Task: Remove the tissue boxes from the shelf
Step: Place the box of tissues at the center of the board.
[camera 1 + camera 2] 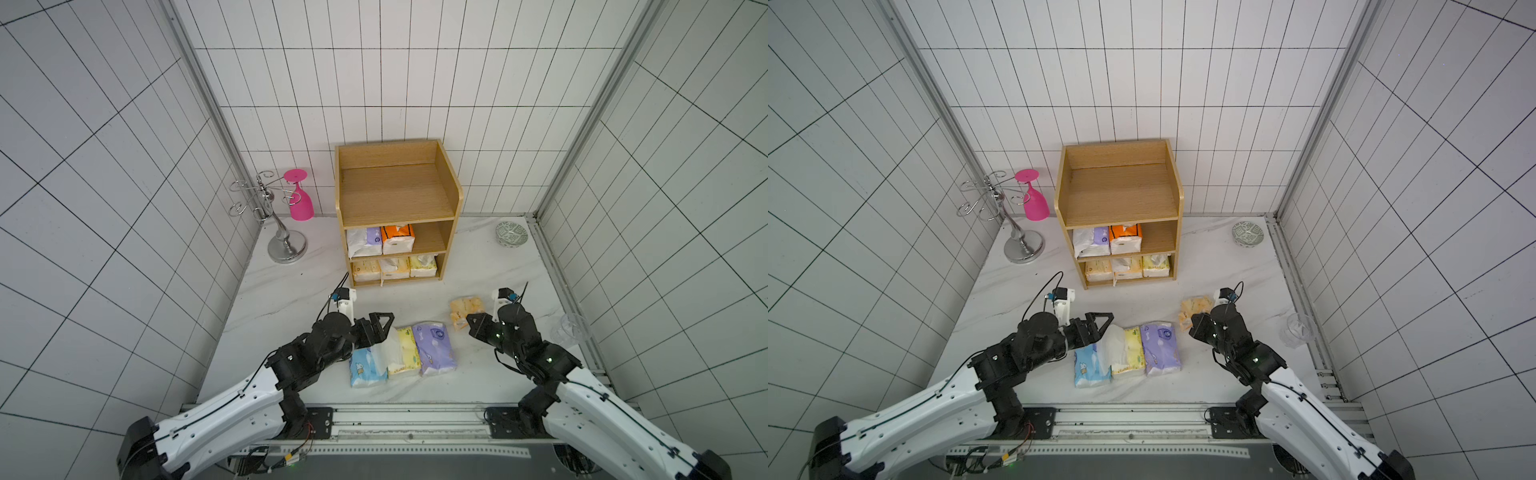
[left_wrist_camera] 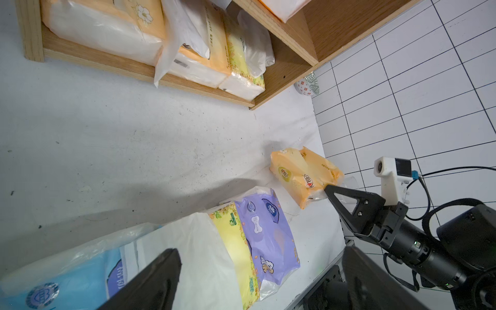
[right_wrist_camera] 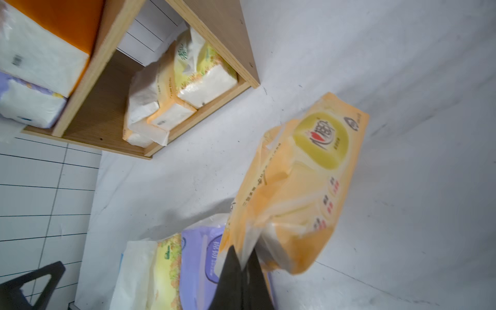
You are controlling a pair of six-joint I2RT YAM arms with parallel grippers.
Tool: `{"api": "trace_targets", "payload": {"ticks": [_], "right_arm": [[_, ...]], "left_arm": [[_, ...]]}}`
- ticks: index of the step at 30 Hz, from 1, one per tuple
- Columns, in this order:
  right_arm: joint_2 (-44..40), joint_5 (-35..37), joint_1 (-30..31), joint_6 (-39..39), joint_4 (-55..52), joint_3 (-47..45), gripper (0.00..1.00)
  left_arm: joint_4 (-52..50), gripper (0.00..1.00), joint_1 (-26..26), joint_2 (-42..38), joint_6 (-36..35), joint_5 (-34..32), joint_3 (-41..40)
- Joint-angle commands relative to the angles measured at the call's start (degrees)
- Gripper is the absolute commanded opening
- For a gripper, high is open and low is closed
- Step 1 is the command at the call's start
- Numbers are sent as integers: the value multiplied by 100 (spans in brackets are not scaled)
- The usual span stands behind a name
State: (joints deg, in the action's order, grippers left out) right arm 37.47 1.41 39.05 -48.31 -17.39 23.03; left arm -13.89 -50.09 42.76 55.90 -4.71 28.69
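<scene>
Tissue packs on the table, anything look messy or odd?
A big white tissue sticks out loose between the light blue pack and the yellow pack, draped over both. The pale orange pack is crumpled, pinched by the right fingers.

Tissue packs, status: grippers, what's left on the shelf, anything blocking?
Left gripper open by light blue pack. Right gripper shut on pale orange pack. Five packs on shelf. Nothing blocking its front.
</scene>
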Motion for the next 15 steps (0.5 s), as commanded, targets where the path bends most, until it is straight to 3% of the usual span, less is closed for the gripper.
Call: {"api": "trace_targets", "payload": {"ticks": [1,4,5,6,9,10,15], "right_arm": [[-458,222,47,109,-831,-395,0],[-919,126,52,-22,-1197,-581,1],[-1081,44,44,-54,-1271,-649,5],[-1235,-39,47,-62,-1334,-691,13],[-1594,-158,45,-63,-1712,-608,51],[-1672,-143,45,-56,-1853,-538,55],[-1708,273,42,94,-2716,130,64]], "left_arm": [[166,98,-19,-46,-118,-354,72],[62,98,-19,-122,-184,-429,71],[27,98,-19,-157,-210,-469,73],[2,98,-19,-193,-226,-508,66],[-11,98,-14,-285,-241,-613,16],[-11,98,-19,-310,-248,-632,15],[-47,98,-19,-389,-308,-685,17]]}}
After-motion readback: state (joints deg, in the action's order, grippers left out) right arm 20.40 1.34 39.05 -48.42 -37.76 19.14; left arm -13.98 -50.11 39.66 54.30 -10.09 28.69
